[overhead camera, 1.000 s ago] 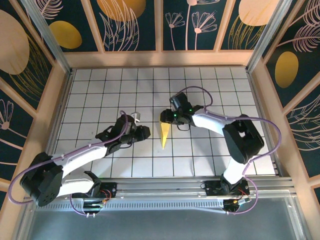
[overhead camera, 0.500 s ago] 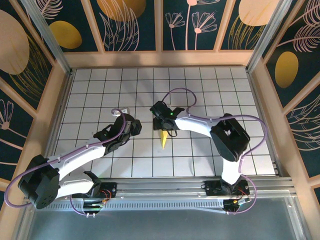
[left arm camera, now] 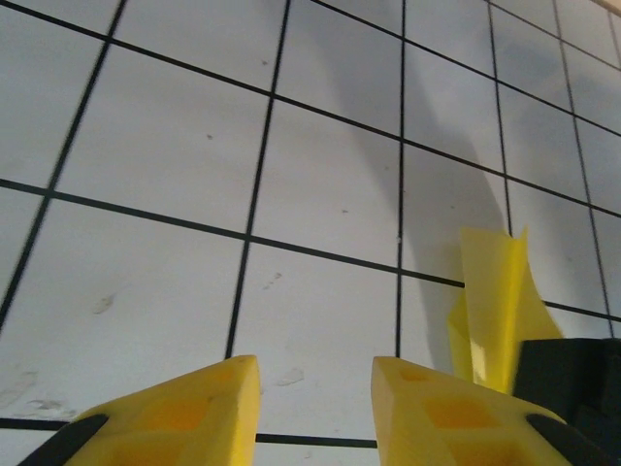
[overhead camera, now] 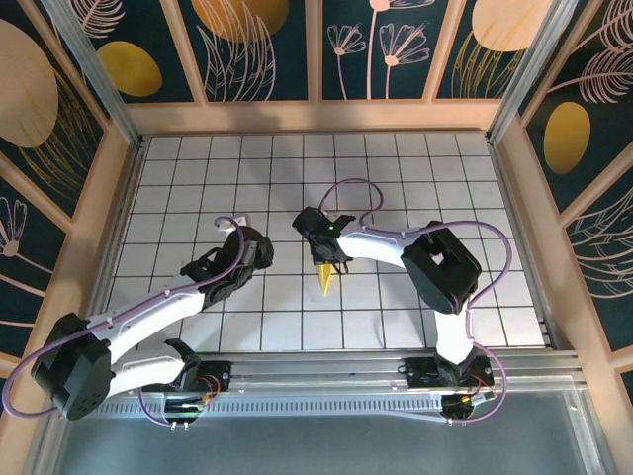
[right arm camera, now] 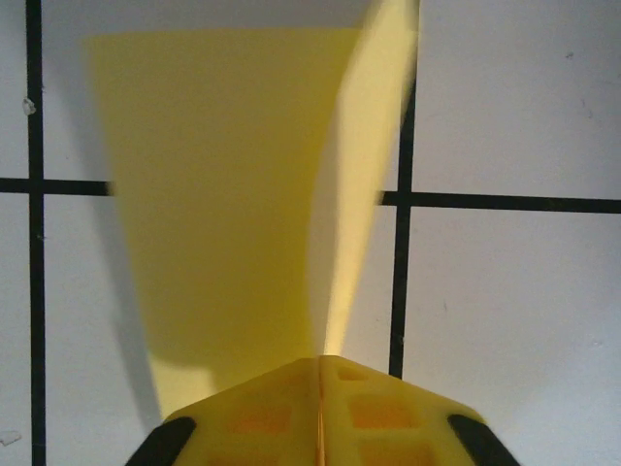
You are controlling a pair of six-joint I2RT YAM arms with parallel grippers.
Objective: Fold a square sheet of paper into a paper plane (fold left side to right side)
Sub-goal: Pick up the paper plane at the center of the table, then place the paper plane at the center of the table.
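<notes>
The square sheet of paper is folded into a narrow, pointed yellow paper plane (overhead camera: 323,280) lying on the white grid table (overhead camera: 396,178), its tip toward the near edge. My right gripper (overhead camera: 324,257) is over its wide end, shut on a raised fold. In the right wrist view the gripper (right arm camera: 320,361) has its yellow fingers pressed together, and the paper plane (right arm camera: 223,194) fans out from the seam. To the left my left gripper (overhead camera: 262,252) stands open and holds nothing. In the left wrist view the gripper (left arm camera: 315,388) shows bare tile between its fingers, with the paper plane (left arm camera: 495,301) standing up at the right.
Wooden rails and dark patterned walls (overhead camera: 89,198) close in the table on the left, far and right sides. A metal rail (overhead camera: 346,371) with both arm bases runs along the near edge. The black body of the right gripper (left arm camera: 572,379) sits beside the left fingers.
The right arm came down over the paper's wide end and its jaws closed on the fold. The left gripper drew back to the left, away from the paper.
</notes>
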